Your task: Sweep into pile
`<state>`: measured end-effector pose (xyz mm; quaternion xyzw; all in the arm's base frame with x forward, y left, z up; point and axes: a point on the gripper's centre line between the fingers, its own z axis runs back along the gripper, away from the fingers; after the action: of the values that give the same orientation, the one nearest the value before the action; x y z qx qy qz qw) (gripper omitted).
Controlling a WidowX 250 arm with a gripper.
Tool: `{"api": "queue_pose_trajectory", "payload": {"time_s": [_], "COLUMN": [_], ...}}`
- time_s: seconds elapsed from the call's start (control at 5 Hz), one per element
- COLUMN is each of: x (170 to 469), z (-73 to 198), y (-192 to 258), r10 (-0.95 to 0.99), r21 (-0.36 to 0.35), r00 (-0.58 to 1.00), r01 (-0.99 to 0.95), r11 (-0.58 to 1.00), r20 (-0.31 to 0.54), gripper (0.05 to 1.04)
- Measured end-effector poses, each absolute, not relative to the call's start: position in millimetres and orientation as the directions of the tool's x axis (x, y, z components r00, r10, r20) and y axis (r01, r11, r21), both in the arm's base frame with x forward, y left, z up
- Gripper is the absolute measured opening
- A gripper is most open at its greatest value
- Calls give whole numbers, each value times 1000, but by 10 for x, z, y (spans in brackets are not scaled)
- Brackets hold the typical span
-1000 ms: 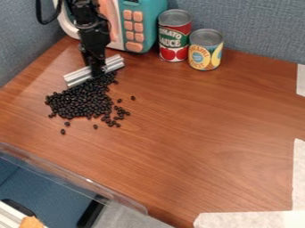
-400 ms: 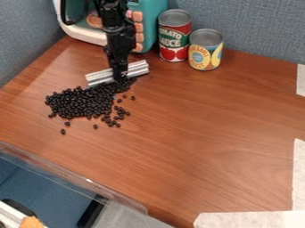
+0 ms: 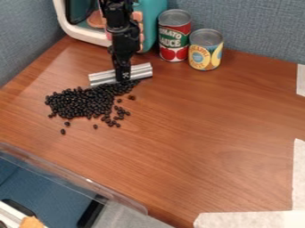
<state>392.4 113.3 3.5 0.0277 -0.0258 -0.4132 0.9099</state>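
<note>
Shifted toward the bench's [image 3: 208,133] right edge, the gripper [image 3: 123,78] is closed on a silver bar [image 3: 141,71] against black beans [image 3: 83,103] nearer the left edge, behind which two cans [image 3: 174,38] bear printed labels.

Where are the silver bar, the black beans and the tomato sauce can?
silver bar [image 3: 142,71]: camera view, its right part
beans [image 3: 80,103]: camera view, middle of the pile
tomato can [image 3: 173,39]: camera view, its label

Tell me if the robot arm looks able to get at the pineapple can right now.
Probably not directly: the claw seems taken up with the silver bar, and the tomato sauce can stands between.
</note>
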Motion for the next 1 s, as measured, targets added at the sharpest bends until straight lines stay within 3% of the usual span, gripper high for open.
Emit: {"api": "queue_pose_trajectory", "payload": {"time_s": [0.6, 0.8, 1.0], "x": [4051, 3813, 3373], "z": [326, 421, 393], "y": [1579, 1770, 2087], "r10": [-602, -512, -364], "r21": [105, 138, 123], "r00": [799, 859, 931], "r01": [597, 506, 357], "r11": [796, 852, 926], "r20": [21, 13, 32], "gripper": [367, 367, 367]}}
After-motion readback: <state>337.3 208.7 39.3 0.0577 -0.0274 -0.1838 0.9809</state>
